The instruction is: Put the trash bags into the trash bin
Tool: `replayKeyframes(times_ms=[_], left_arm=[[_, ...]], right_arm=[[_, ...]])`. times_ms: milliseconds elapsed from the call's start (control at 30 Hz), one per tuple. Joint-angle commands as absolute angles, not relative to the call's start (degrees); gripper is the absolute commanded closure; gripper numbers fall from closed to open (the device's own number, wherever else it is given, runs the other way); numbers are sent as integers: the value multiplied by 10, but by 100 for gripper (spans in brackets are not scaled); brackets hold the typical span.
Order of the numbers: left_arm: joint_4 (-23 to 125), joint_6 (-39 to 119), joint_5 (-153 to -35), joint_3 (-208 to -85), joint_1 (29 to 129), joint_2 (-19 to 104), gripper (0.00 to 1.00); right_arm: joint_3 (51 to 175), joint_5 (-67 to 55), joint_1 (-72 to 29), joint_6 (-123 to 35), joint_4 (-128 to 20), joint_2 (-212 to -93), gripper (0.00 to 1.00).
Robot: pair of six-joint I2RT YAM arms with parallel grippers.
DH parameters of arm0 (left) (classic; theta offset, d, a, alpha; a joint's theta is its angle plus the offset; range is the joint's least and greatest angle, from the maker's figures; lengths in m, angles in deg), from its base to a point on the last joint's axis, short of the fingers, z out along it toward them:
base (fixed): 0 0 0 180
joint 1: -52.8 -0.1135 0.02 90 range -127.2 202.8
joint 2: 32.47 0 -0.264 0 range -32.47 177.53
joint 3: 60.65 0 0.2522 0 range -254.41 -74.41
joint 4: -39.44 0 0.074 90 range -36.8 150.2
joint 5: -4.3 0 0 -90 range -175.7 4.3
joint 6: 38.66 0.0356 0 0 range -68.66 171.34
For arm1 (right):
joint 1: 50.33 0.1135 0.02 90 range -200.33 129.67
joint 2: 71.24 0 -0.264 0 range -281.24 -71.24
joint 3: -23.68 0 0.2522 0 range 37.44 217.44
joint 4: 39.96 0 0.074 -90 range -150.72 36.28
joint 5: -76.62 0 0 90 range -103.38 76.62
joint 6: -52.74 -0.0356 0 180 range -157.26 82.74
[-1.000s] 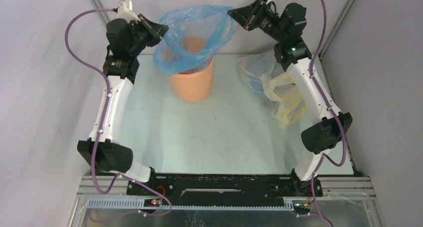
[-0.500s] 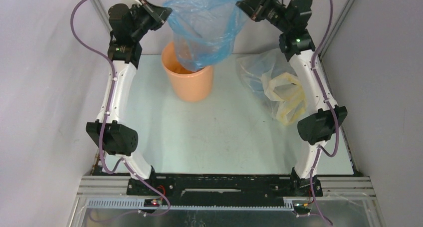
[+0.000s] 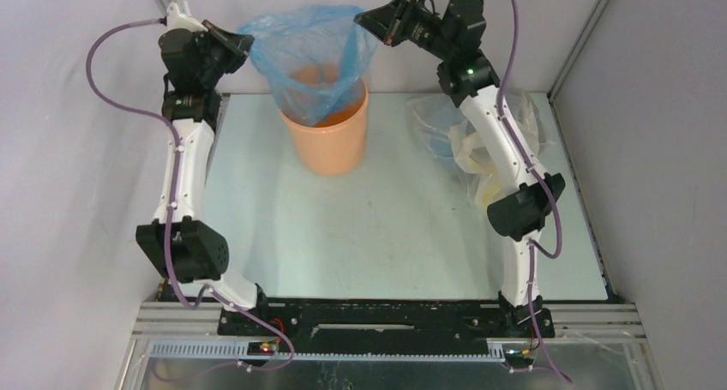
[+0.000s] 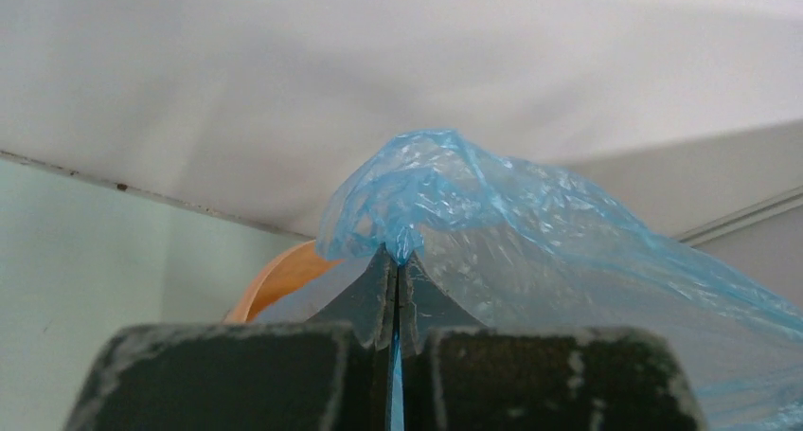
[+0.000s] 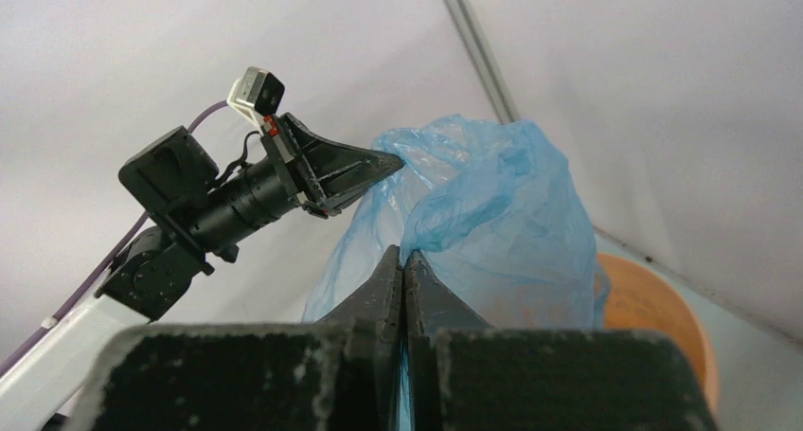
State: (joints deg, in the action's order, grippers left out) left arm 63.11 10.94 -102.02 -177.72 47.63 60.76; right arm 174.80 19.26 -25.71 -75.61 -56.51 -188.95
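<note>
A translucent light-blue trash bag point(image 3: 313, 56) hangs stretched open between my two grippers, above the orange trash bin point(image 3: 330, 137) at the table's back. Its lower tip dips inside the bin's rim. My left gripper point(image 3: 249, 40) is shut on the bag's left edge. My right gripper point(image 3: 360, 17) is shut on its right edge. In the left wrist view the film point(image 4: 492, 213) is pinched between the shut fingers, with the bin point(image 4: 279, 279) behind. In the right wrist view the bag point(image 5: 483, 213) is pinched too, with the bin point(image 5: 658, 313) at the right and the left gripper point(image 5: 393, 161) opposite.
A larger clear plastic sack with pale yellow contents point(image 3: 484, 154) lies on the table at the back right, under the right arm. Grey walls close in behind and to both sides.
Both grippers have moved left and closer together with the bag. The bag's bottom now hangs inside the bin.
</note>
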Motion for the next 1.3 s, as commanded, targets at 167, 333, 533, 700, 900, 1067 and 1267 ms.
replayKeyframes(times_ms=[167,333,533,700,900,1067,1267], left_arm=[[568,114,-1013,-1678,478,535,100],[554,113,-1025,-1643,481,536,100],[554,113,-1039,-1622,485,551,100],[566,130,-1031,-1598,484,547,100],[579,140,-1033,-1565,482,536,100],[579,146,-1035,-1507,470,490,100],[567,153,-1025,-1425,452,427,100]], right_arm=[[1734,175,-254,-773,-543,-1911,100],[1703,170,-281,-796,-557,-1914,100],[1680,192,-295,-797,-592,-1930,100],[1642,205,-300,-797,-601,-1927,100],[1607,218,-298,-782,-622,-1921,100],[1535,220,-299,-765,-613,-1885,100],[1456,189,-297,-734,-605,-1843,100]])
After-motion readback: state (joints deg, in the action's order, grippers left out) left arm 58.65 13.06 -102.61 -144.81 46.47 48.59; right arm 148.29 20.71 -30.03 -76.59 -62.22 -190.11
